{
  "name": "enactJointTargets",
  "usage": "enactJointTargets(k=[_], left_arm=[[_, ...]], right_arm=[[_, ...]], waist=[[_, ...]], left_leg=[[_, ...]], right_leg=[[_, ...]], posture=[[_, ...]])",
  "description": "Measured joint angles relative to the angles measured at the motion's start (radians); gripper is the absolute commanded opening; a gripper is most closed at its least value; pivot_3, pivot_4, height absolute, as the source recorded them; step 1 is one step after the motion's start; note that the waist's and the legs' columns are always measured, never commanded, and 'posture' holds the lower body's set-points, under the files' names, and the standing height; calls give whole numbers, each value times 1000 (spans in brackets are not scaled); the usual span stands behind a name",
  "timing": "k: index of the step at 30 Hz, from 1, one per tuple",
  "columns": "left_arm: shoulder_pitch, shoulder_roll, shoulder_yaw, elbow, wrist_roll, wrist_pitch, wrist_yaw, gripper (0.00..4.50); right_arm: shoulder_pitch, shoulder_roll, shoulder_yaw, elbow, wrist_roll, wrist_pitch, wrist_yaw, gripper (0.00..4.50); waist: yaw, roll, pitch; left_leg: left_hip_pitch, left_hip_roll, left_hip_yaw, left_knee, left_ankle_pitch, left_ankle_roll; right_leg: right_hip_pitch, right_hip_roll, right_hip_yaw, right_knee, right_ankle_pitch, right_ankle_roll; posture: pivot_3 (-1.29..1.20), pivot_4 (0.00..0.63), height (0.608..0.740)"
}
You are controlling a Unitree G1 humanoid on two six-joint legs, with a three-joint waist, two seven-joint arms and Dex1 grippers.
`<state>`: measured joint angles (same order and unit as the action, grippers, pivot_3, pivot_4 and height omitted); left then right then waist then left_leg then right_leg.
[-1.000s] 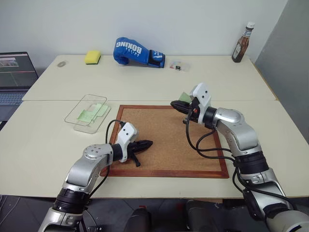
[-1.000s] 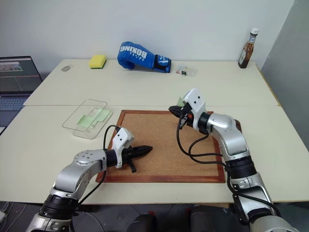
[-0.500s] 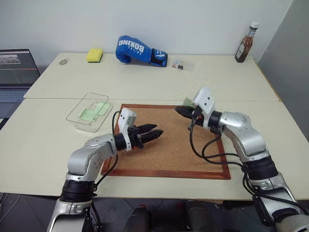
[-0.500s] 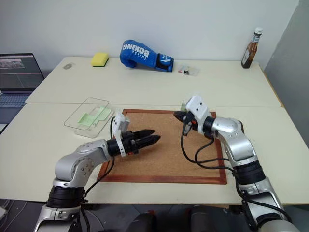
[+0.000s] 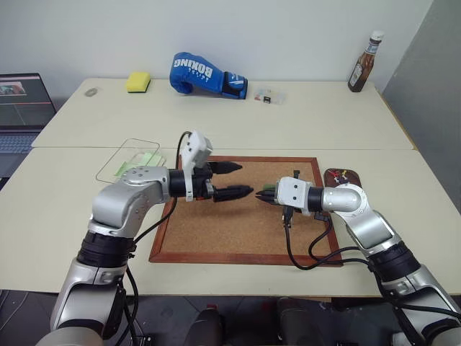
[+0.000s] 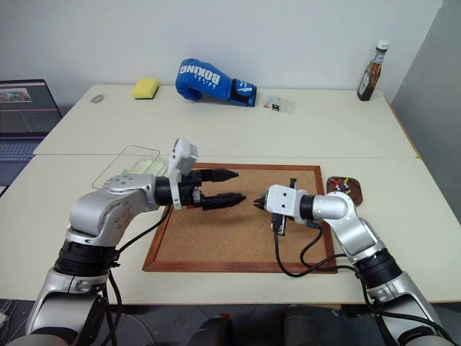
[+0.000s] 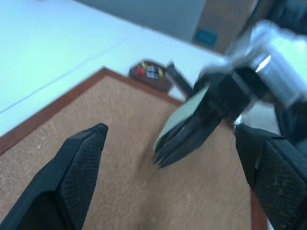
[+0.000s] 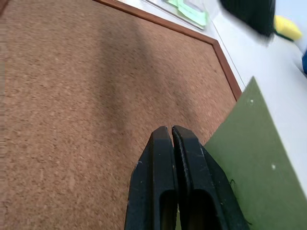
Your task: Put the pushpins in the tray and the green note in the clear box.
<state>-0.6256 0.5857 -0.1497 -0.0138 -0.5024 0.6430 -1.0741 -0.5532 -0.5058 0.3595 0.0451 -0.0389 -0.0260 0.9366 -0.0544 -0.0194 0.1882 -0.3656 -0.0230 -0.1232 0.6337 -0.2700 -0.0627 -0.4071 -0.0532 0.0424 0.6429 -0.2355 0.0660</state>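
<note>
The setting looked like a robotics lab or test room rather than a home. Two plain cream tables (image 5: 302, 122) were pushed together against a bare white wall (image 5: 274, 29). At the left edge, a laptop (image 5: 21, 104) sat open with recording software on its screen. The objects on the tables were an unrelated mix, laid out like test props: a blue boxing glove (image 5: 205, 74) and a yellow sponge (image 5: 138, 82) near the far edge, a brown sauce bottle (image 5: 362, 63) at the far right corner, and a wood-framed corkboard (image 5: 245, 216) near the front edge.
</note>
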Motion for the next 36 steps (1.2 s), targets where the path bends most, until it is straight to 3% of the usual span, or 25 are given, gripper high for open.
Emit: enactJointTargets(k=[6, 13, 19, 36], left_arm=[[-76, -18, -53, 100, 90, -144, -92, 4482], [-91, -85, -63, 147, 117, -187, -110, 4482], [-99, -132, -62, 148, 128, -192, -94, 3472], [-108, -152, -57, 176, 129, -186, -96, 397]], right_arm=[[-20, 13, 0, -4, 0, -7, 9, 0], [-23, 23, 1, -42, 0, 11, 16, 0], [-22, 37, 1, -42, -1, 16, 16, 0], [-22, 38, 1, -44, -1, 37, 16, 0]], waist=[[4, 0, 0], [4, -1, 0], [4, -1, 0], [4, -1, 0]], left_leg=[[0, 0, 0, 0, 0, 0], [0, 0, 0, 0, 0, 0], [0, 0, -1, 0, 0, 0], [0, 0, -1, 0, 0, 0]], right_leg=[[0, 0, 0, 0, 0, 0], [0, 0, 0, 0, 0, 0], [0, 0, 0, 1, 0, 0], [0, 0, 0, 1, 0, 0]], posture=[[0, 150, 740], [0, 150, 740], [0, 150, 740], [0, 150, 740]])
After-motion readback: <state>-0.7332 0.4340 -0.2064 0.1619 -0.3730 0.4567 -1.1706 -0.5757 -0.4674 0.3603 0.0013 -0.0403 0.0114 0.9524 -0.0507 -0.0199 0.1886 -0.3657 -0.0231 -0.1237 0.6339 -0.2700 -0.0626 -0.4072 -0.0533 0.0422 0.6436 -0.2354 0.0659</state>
